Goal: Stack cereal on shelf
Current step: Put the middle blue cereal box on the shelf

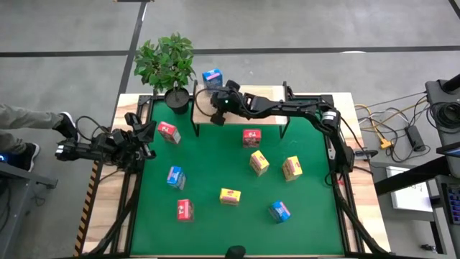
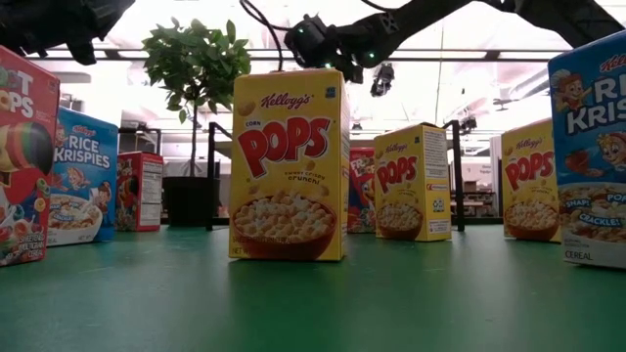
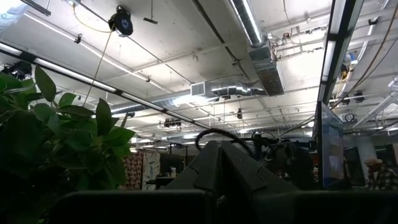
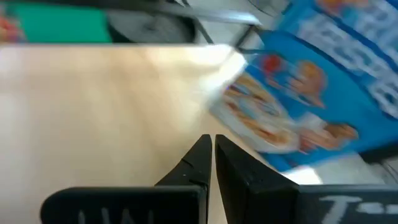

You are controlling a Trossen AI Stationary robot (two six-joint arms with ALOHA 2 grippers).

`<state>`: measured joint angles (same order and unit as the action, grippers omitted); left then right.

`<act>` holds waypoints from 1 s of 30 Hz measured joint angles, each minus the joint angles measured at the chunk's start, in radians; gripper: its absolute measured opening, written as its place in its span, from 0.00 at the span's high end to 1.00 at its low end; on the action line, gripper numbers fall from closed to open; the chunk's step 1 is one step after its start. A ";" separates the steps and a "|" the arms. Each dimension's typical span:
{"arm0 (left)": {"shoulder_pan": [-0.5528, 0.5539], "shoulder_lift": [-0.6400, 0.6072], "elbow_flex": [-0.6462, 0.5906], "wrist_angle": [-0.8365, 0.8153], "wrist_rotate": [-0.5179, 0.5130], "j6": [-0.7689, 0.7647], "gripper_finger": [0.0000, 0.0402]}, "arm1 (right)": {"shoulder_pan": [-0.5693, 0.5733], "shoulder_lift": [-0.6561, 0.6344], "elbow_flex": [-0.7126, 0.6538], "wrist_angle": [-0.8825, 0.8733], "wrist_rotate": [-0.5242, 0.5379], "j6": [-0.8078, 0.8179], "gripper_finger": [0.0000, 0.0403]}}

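Overhead, closed right claw nears blue cereal box.

Potted plant on green mat

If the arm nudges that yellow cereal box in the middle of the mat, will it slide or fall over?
The yellow box stands upright, taller than its base, so a high push would probably tip it. A low push may slide it on the green mat. It looks like thin cardboard, likely light.
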<state>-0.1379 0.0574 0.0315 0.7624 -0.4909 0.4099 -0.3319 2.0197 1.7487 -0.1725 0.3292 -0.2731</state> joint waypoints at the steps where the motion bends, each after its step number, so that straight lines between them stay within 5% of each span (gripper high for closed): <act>1: 0.000 0.000 0.000 0.000 0.000 0.000 1.00 | 0.003 0.000 0.000 0.021 -0.004 -0.002 0.97; 13: 0.000 0.000 0.000 0.000 0.000 -0.003 1.00 | -0.035 0.002 0.000 0.238 -0.049 0.000 0.97; 30: 0.000 0.000 0.000 0.001 0.000 -0.003 1.00 | -0.051 0.006 0.000 0.327 -0.075 0.004 0.97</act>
<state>-0.1376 0.0574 0.0318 0.7631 -0.4909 0.4065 -0.3824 2.0254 1.7485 0.1547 0.2539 -0.2695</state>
